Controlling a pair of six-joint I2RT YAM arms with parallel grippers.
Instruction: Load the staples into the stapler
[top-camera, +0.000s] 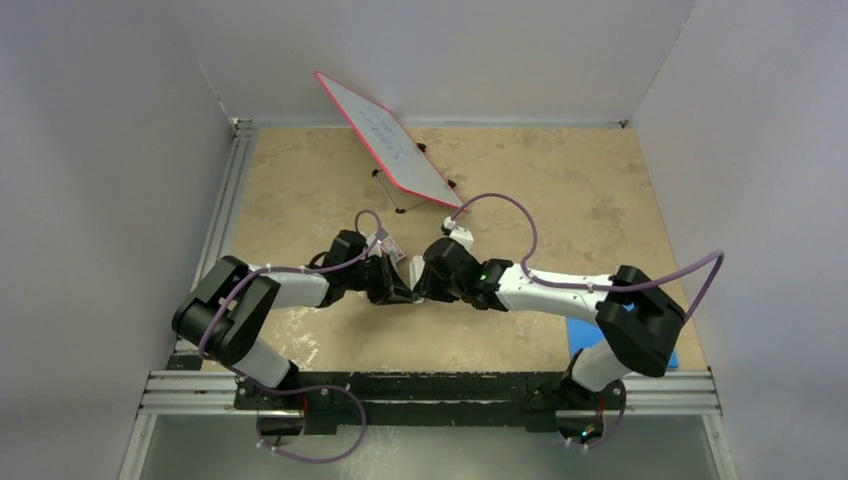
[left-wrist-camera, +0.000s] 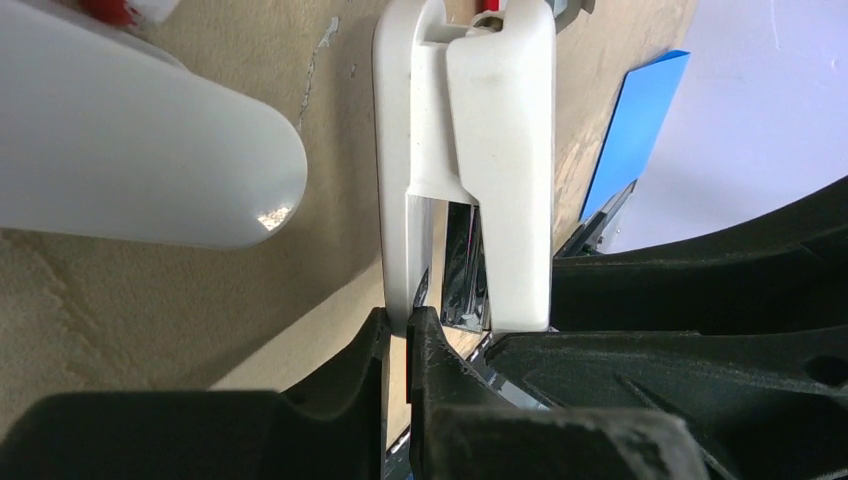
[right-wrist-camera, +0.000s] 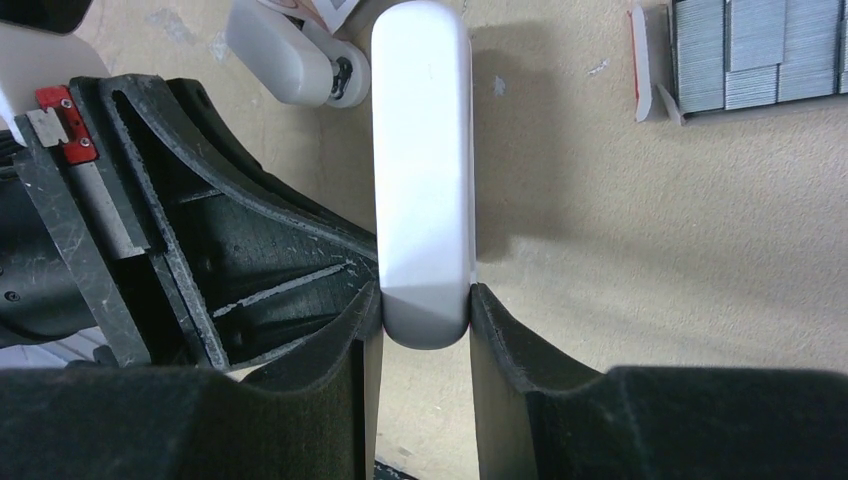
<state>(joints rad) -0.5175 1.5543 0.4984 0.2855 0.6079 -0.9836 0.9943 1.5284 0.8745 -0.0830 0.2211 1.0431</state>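
The stapler (left-wrist-camera: 470, 150) is white and held closed between both grippers above the tan tabletop. My left gripper (left-wrist-camera: 397, 325) is shut on the thin edge of one stapler arm; the metal staple channel (left-wrist-camera: 462, 275) shows between the two arms. My right gripper (right-wrist-camera: 425, 305) is shut on the rounded end of the other stapler arm (right-wrist-camera: 422, 170). From above, the two grippers (top-camera: 395, 285) (top-camera: 428, 282) meet at the table's middle and hide part of the stapler. The staples (right-wrist-camera: 755, 50) lie as grey strips in their opened red-and-white box at the top right of the right wrist view.
A red-framed whiteboard (top-camera: 388, 140) stands on a wire stand at the back. A blue pad (top-camera: 580, 336) lies under the right arm near the front right, also seen as a blue pad (left-wrist-camera: 640, 130) from the left wrist. Grey walls enclose the table.
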